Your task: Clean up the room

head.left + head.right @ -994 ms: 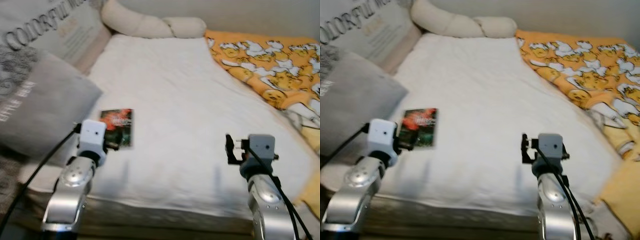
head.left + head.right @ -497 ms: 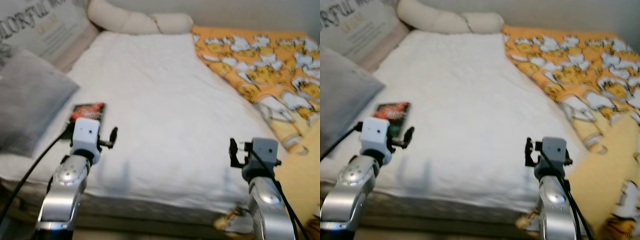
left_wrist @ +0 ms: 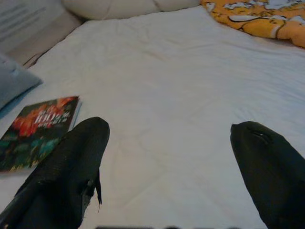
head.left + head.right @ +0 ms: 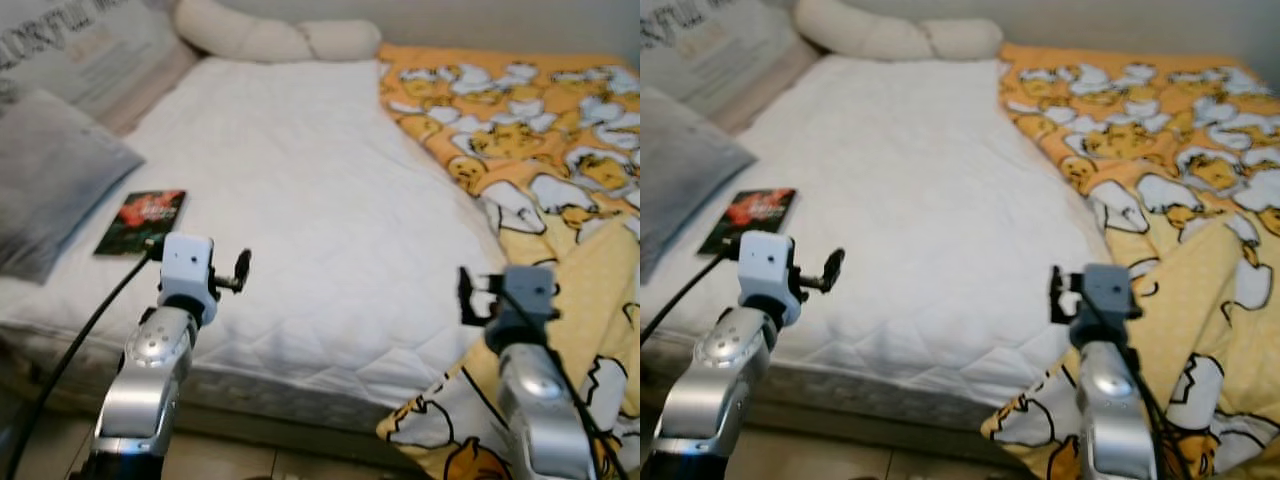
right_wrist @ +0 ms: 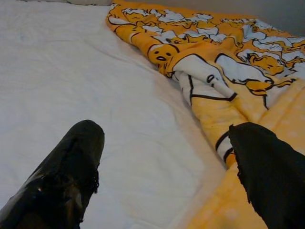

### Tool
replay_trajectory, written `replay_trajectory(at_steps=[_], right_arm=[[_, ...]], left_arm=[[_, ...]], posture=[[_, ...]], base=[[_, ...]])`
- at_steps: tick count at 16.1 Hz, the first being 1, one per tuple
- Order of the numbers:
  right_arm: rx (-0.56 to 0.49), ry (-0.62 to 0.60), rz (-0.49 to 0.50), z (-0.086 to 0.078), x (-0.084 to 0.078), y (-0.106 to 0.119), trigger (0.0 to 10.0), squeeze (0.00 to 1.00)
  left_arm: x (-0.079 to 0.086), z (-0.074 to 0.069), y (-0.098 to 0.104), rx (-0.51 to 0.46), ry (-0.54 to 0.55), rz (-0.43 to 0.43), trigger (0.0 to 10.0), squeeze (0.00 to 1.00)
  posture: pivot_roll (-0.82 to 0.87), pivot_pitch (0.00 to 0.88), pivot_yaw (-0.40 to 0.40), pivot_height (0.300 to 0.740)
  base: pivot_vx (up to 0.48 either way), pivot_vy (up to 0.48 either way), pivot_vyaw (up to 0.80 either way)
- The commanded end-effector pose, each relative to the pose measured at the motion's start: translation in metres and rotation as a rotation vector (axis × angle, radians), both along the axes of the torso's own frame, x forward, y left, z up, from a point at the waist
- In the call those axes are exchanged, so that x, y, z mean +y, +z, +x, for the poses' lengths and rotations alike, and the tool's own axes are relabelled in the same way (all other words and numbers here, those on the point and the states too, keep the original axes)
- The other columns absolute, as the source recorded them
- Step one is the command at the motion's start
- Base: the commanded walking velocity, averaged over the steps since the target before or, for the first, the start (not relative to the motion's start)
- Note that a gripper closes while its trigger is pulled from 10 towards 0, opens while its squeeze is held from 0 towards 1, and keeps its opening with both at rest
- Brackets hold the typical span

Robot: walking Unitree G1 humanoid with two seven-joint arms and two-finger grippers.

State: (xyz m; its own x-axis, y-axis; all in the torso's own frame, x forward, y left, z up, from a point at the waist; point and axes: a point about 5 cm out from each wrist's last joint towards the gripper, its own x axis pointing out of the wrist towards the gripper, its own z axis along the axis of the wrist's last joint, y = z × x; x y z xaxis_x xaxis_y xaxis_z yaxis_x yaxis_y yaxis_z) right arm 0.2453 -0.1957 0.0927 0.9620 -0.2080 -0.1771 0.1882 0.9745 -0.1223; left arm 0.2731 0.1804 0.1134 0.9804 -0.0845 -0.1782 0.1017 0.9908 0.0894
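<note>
A dark book with a red and green cover [image 4: 141,221] lies flat on the white bed [image 4: 300,190], near its left edge beside a grey pillow [image 4: 50,185]. An orange and yellow blanket with cartoon faces [image 4: 520,140] is rumpled over the bed's right side and hangs off its front corner. My left gripper [image 3: 171,157] is open, held over the bed's front edge to the right of the book [image 3: 35,129]. Also open, my right gripper [image 5: 167,157] hovers where the blanket [image 5: 224,76] meets the white sheet. Neither holds anything.
Cream pillows [image 4: 270,38] lie along the head of the bed, and a printed cushion [image 4: 80,50] leans at the far left. The bed's front edge drops to a light floor [image 4: 260,460] under my arms.
The whole view has shifted right and back, so more blanket and the bed's front edge show. Both arms keep the same pose with fingers open.
</note>
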Motion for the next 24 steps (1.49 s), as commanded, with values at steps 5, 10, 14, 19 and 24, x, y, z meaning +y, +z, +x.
replay_trajectory(at_steps=[5,10,14,19,24], right_arm=[[-0.007,0.043,0.042,0.005,0.010,0.003,10.0,1.00],[0.041,0.062,0.071,0.004,0.014,-0.002,10.0,1.00],[0.065,0.072,0.069,0.004,0.016,-0.006,10.0,1.00],[0.084,0.088,0.046,0.003,0.017,-0.007,10.0,1.00],[0.087,0.110,0.049,0.001,0.019,-0.008,10.0,1.00]], left_arm=[[0.003,0.000,0.002,0.029,-0.017,0.005,10.0,0.11],[0.012,0.001,0.004,-0.019,0.009,0.039,10.0,0.12],[0.012,0.000,0.003,-0.007,-0.029,0.025,10.0,0.13],[0.011,-0.001,0.002,0.004,-0.050,0.024,10.0,0.14],[0.012,-0.004,0.003,-0.003,-0.056,0.025,10.0,0.11]], posture=[[-0.05,0.000,0.021,0.740],[-0.06,0.000,0.024,0.740],[-0.06,0.000,0.026,0.740],[-0.06,0.000,0.028,0.740],[-0.05,0.000,0.018,0.740]], base=[[0.000,0.000,0.00],[0.000,0.000,-0.28],[0.128,0.000,-0.80],[0.286,0.000,0.00],[0.237,0.000,-0.16]])
